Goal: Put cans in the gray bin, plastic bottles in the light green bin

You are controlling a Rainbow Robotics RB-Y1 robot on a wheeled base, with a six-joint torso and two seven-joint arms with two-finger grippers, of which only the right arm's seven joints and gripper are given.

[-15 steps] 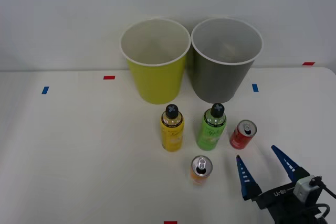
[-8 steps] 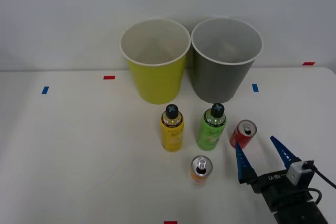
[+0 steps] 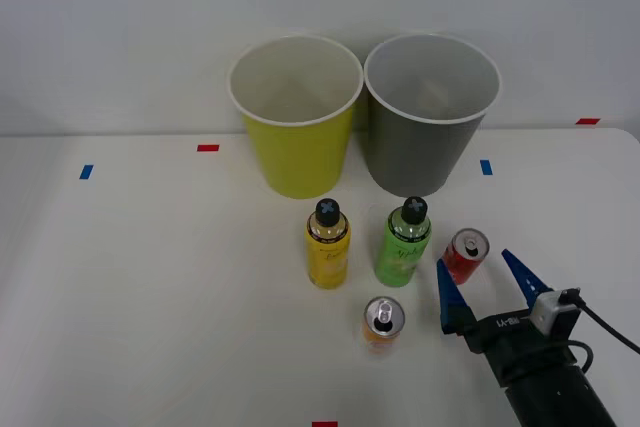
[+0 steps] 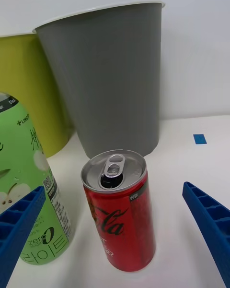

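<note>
From the front view, my right gripper sits just short of the red can, blue fingers spread wide, not touching it. That can stands upright on the white table, long axis vertical, silver top up, beside the green bottle. The yellow-label bottle and orange can stand upright too. Behind them sit the light green bin and gray bin, mouths up.

From my wrist, the red can stands between my parted fingers, pull-tab uppermost, with the gray bin behind it.
</note>
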